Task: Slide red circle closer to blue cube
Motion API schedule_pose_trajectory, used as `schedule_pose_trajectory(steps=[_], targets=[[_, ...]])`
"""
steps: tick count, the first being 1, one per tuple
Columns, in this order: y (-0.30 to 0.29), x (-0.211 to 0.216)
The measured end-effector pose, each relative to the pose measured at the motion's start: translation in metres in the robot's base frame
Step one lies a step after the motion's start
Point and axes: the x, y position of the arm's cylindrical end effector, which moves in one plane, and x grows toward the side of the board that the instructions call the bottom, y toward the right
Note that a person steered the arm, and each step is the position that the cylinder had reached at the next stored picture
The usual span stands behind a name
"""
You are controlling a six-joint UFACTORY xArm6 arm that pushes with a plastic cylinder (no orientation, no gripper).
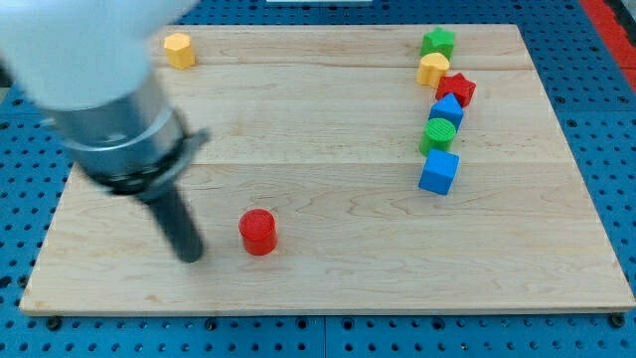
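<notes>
Table is a pale wood board on a blue perforated base, filling most of the view. My arm comes in from the view's top left, big grey housing, blurred. No jaws on this tool, so nothing to open or close: it's a straight dark rod gripping nothing. My tip sits on the table just to the view's left of the red circle, small gap between them, not touching as far as I can tell.

Taking the red circle as reference for the rest: it stands alone in the lower middle of the table. The blue cube is well apart from it, up and toward the view's right. Above the blue cube runs a tight column of blocks, each touching or just beside the next: green cylinder, then a second blue block with a peaked top, red star, yellow block with a rounded outline, exact shape unclear, and a green block at the top, also unclear shape. Yellow hexagon sits far up and slightly left of the red circle, near the table's top edge, beside my arm housing.
</notes>
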Motion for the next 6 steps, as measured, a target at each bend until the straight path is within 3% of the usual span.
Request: schedule_pose_trajectory(steps=[1,3,4,5,6], targets=[[0.081,-0.026],[0.151,-0.009],[0.222,-0.035],[0.247,0.013],[0.332,-0.003]])
